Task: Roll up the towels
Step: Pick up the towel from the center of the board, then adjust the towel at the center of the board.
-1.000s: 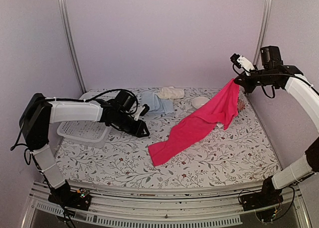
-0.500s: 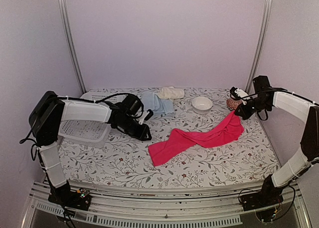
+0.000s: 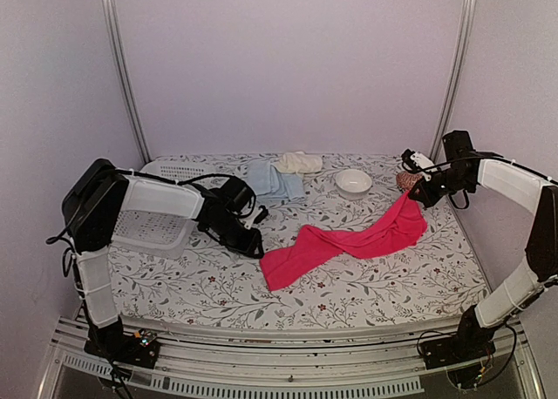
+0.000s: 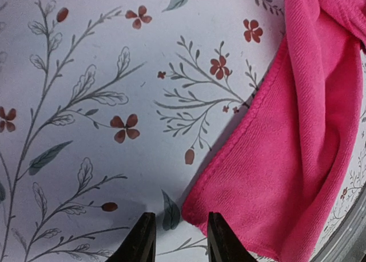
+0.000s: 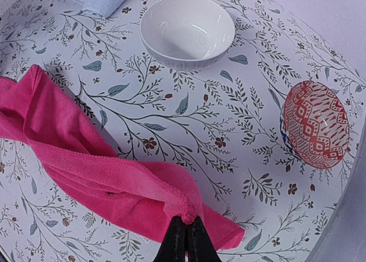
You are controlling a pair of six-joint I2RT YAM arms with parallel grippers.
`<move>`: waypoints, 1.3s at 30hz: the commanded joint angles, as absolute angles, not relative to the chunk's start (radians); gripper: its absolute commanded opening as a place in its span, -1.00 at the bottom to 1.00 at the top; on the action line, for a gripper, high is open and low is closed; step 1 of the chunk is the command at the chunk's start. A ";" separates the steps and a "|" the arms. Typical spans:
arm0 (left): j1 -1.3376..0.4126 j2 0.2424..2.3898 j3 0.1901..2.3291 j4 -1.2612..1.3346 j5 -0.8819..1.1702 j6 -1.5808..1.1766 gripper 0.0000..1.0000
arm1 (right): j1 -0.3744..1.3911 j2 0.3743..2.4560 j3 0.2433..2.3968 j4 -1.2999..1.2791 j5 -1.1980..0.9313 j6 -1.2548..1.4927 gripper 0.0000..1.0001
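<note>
Floral-covered bench [image 3: 392,286] carries the pink towel [image 3: 349,242], lying twisted across centre frame, its right end pinched tight in the right jaws. The left jaws stand slightly apart, empty, beside its left corner. Rolling it twisted would likely give a lopsided roll.

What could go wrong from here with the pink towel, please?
The pink towel lies twisted, so pulling the end pinched by the right gripper may keep it bunched. The left gripper, open beside the free corner, might miss it or snag the table covering. The red patterned bowl sits near the right gripper and could be knocked.
</note>
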State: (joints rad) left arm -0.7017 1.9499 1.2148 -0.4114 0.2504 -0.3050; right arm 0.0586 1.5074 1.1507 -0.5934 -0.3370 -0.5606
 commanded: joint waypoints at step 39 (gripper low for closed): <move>-0.747 1.741 1.575 -0.583 -0.055 -0.066 -1.00 | -0.004 1.666 1.607 -0.739 -0.348 -0.528 -0.95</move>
State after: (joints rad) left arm -0.7433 1.9194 1.5639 -0.5926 -0.0589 -0.1474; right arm 0.0414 1.6768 1.4807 -0.6731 -0.3294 -0.5568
